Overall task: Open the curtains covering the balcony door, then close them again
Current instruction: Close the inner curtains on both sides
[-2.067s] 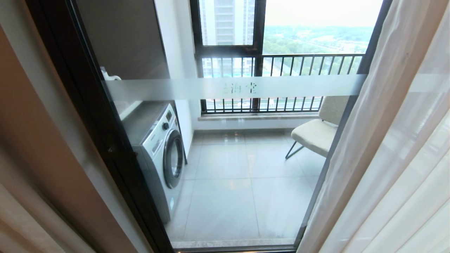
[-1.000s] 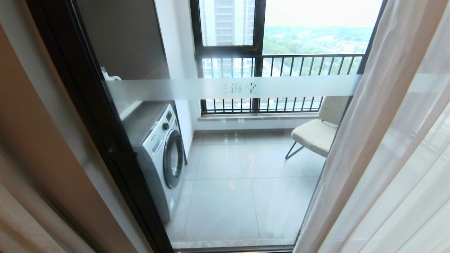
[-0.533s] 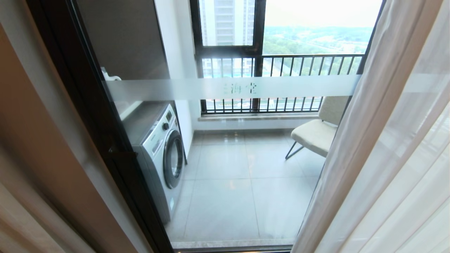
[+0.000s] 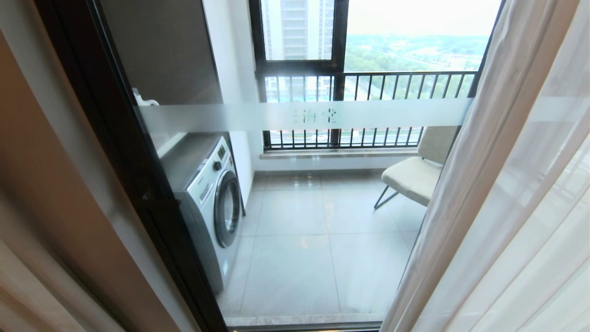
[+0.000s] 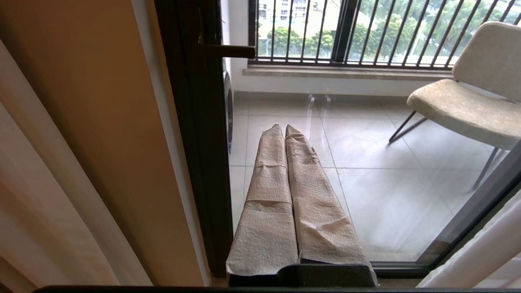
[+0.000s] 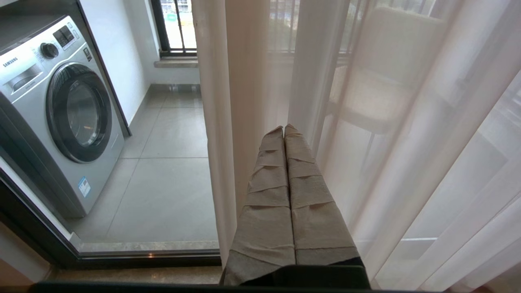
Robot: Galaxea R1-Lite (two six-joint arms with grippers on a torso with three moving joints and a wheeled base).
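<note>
The right gripper [image 6: 284,127] is closed, fingers pressed together, holding nothing. The sheer [image 6: 407,122] hangs directly ahead of its tips and to its right; whether the tips touch the fabric cannot be told. The left gripper [image 5: 284,127] is also closed and empty, pointing at the door [image 5: 195,122]. The black frame and handle [image 5: 228,51] lie just to its left, and the drape [image 5: 81,134] hangs further left, drawn aside.

Beyond the glass, ahead of both grippers, lies a tiled floor [image 4: 299,258]. A washer [image 4: 212,198] stands to the left and a chair [image 4: 415,175] to the right. A barred window [image 4: 368,83] closes the far side.
</note>
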